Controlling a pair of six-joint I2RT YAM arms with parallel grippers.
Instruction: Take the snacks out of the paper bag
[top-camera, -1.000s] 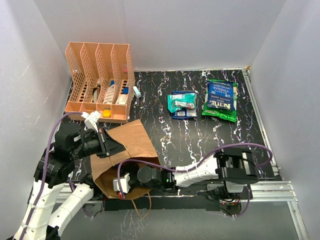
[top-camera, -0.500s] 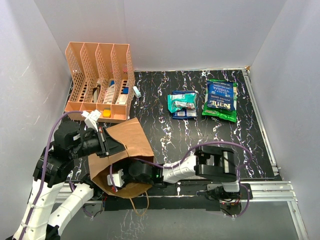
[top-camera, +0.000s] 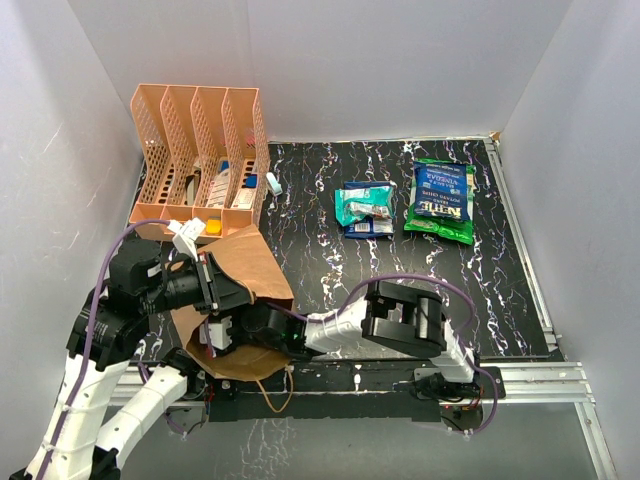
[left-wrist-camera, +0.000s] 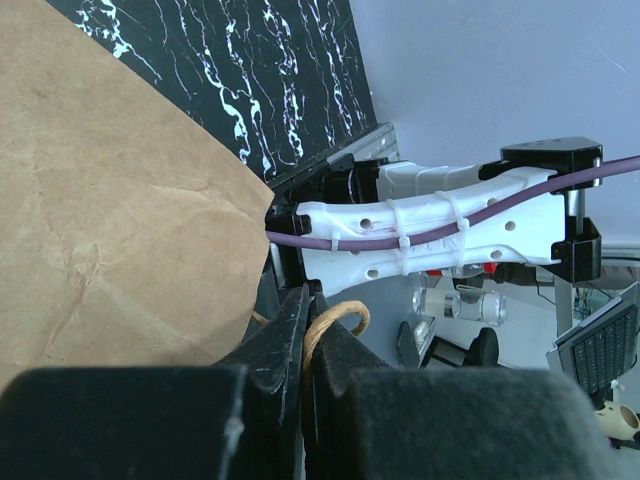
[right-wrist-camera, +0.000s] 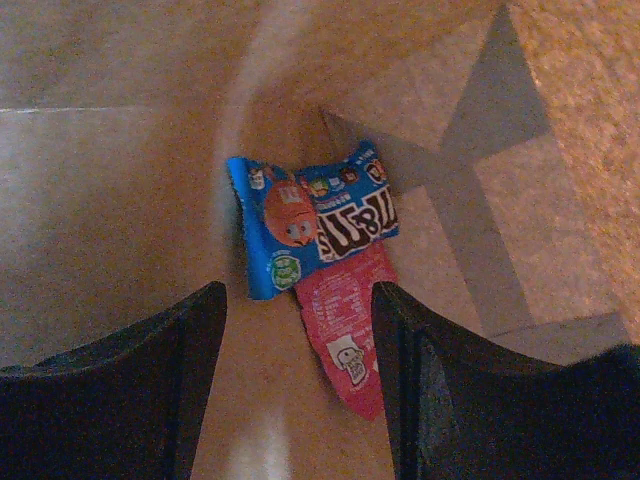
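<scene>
White walls enclose a black marbled desk (top-camera: 400, 270); the large brown kraft paper bag (top-camera: 255, 265) lies at the overhead view's lower left. The left tool (left-wrist-camera: 305, 325) is clamped on its twisted paper handle (left-wrist-camera: 338, 316), likely to keep the mouth open while the right tool (right-wrist-camera: 297, 310), fingers spread and empty, reaches inside toward a blue snack packet (right-wrist-camera: 300, 215) overlapping a red snack packet (right-wrist-camera: 350, 335). A large green snack bag (top-camera: 440, 200) and small teal and dark-blue packets (top-camera: 363, 208) lie outside, upper right.

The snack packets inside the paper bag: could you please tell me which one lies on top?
The blue packet with the orange character; it overlaps the upper end of the red packet inside the paper bag.
</scene>
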